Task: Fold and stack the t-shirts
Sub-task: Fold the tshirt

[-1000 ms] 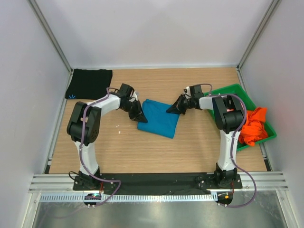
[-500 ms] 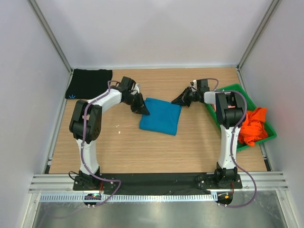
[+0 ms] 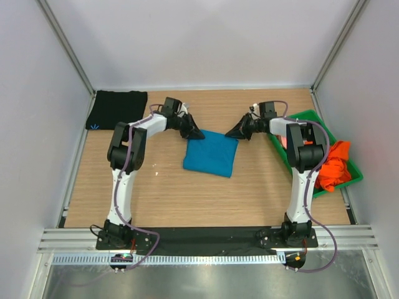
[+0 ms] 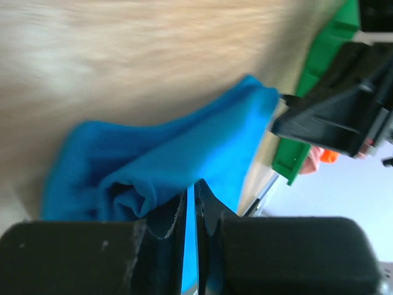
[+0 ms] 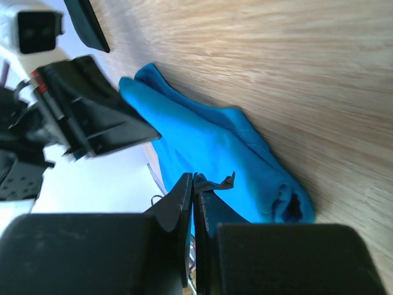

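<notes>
Seen from above: a teal-blue cloth t-shirt (image 3: 211, 157) lies folded into a flat rectangle in the middle of the wooden counter (image 3: 187, 193). A black t-shirt with a small light-blue mark (image 3: 116, 109) lies folded in the far left corner. A crumpled orange t-shirt (image 3: 330, 165) sits in the green plastic tray (image 3: 308, 117). The left end effector (image 3: 196, 133) and right end effector (image 3: 232, 132) meet the teal shirt's far corners, jaws all but closed. Whether either pinches cloth is unclear. Two shirts look folded, and stacking remains.

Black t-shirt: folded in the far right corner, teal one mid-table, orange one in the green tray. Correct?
Not quite. The black t-shirt lies in the far left corner, not the right; the top external view shows it. The teal t-shirt is mid-table and the orange t-shirt is in the green tray.
</notes>
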Robot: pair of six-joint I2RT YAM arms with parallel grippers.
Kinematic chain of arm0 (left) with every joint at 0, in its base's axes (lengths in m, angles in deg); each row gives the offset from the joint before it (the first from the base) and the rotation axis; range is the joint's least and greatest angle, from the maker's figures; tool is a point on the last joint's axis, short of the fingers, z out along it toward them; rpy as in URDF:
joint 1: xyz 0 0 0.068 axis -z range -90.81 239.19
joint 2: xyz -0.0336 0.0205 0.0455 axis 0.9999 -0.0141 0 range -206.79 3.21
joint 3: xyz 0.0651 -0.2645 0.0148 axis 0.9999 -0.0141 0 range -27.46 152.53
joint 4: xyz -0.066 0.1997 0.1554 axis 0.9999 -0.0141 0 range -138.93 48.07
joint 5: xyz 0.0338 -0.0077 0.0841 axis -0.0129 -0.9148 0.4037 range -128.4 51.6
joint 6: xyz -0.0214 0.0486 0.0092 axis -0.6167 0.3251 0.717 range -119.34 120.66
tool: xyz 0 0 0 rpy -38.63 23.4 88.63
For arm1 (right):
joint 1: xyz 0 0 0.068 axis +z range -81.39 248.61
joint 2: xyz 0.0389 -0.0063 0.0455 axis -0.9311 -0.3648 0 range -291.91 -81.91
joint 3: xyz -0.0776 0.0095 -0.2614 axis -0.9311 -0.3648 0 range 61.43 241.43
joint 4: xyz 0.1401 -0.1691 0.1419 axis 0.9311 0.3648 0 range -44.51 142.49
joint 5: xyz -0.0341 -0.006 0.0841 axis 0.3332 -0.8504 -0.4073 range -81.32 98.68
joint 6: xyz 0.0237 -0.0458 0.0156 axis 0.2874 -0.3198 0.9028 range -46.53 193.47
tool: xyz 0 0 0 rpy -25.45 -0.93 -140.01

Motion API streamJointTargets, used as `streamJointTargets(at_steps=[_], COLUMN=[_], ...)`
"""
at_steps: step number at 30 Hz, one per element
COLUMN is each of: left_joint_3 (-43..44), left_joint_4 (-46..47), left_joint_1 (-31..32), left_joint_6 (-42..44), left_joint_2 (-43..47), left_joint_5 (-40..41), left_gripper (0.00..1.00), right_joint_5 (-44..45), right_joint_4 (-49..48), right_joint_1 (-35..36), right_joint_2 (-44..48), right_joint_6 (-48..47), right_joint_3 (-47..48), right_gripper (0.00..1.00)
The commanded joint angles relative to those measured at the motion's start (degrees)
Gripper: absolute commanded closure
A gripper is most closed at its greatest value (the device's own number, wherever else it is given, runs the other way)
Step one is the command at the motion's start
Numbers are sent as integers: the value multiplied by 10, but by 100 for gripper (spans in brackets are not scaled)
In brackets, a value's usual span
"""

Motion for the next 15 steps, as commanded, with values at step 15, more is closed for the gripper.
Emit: streamJointTargets(at_steps=[15], left_joint_3=[17], left_joint_4=[13], left_joint_1=[-42], left_joint_6=[31], left_joint_2=[6], left_joint_5=[-26], left_gripper=[82], right_joint_5=[86], right_joint_4=[246], right_joint_1=[-19], right_joint_2=[-44], right_joint_6=[-200], right_joint_3=[145], right_gripper=[91])
